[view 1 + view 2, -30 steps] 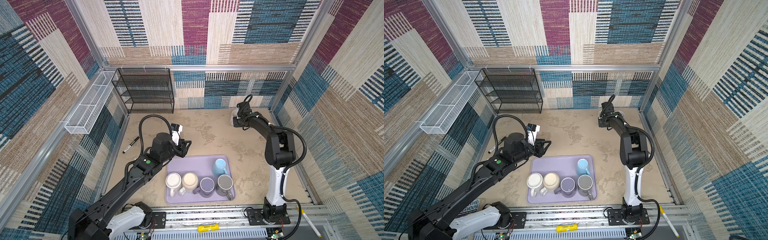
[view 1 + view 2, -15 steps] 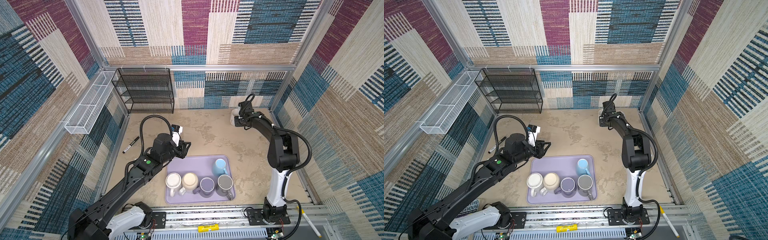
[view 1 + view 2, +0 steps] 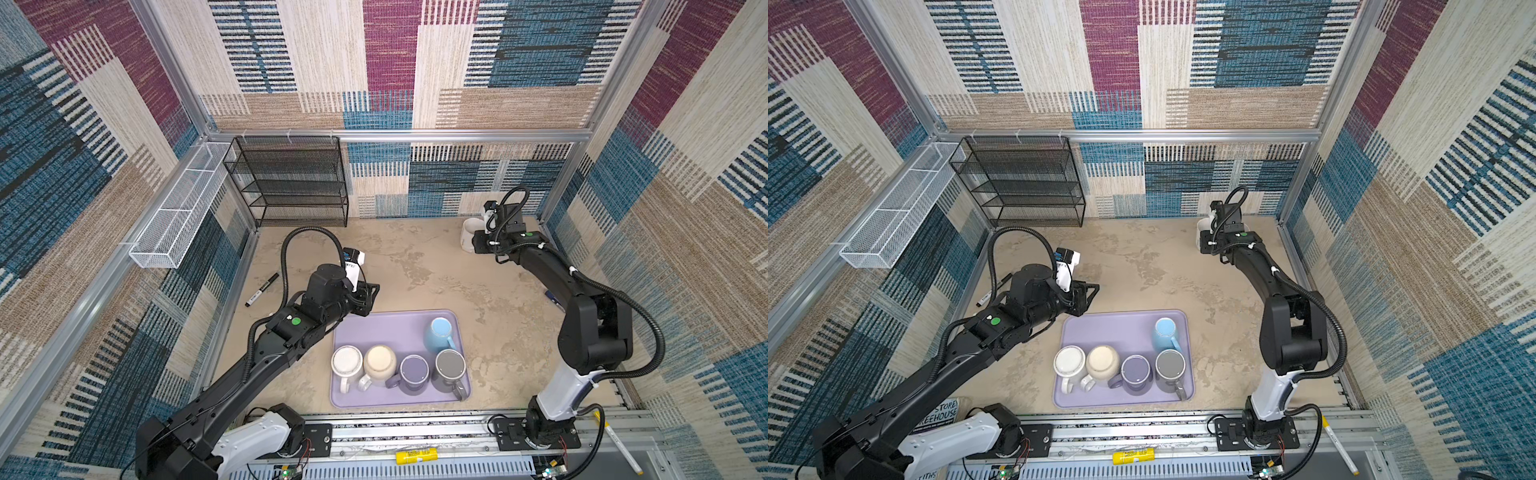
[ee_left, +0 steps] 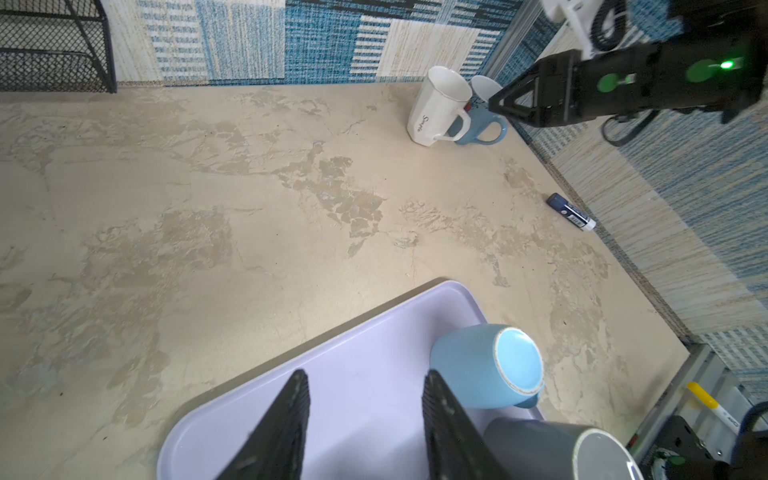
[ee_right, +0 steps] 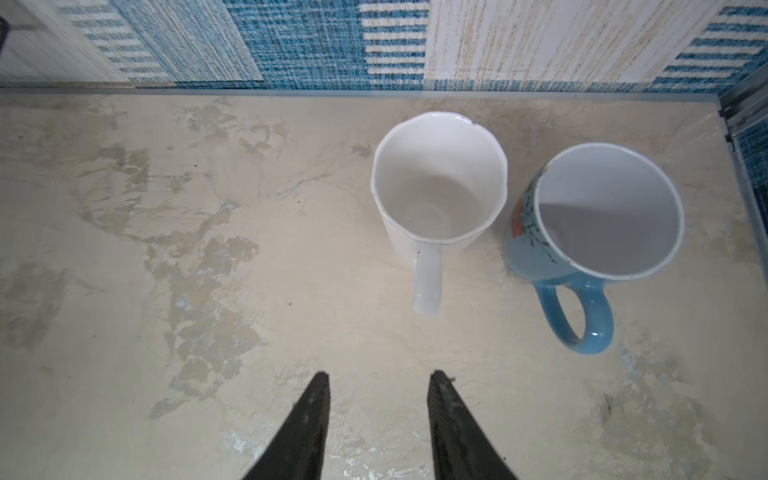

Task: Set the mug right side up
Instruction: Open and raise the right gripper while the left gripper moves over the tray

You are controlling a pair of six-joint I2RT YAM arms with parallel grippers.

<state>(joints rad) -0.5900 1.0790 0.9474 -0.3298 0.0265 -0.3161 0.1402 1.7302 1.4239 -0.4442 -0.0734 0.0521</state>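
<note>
White mug (image 5: 438, 187) stands upright in the far right corner beside a blue floral mug (image 5: 606, 208). Right gripper (image 5: 378, 376), jaws apart and empty, hovers near its handle, right arm (image 3: 552, 270) stretched forward. Left gripper (image 4: 365, 374), likewise apart, hangs over the purple tray (image 4: 374, 332).

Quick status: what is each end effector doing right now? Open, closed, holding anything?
Left end effector: open, holding nothing.
Right end effector: open, holding nothing, clear of the white mug.
</note>
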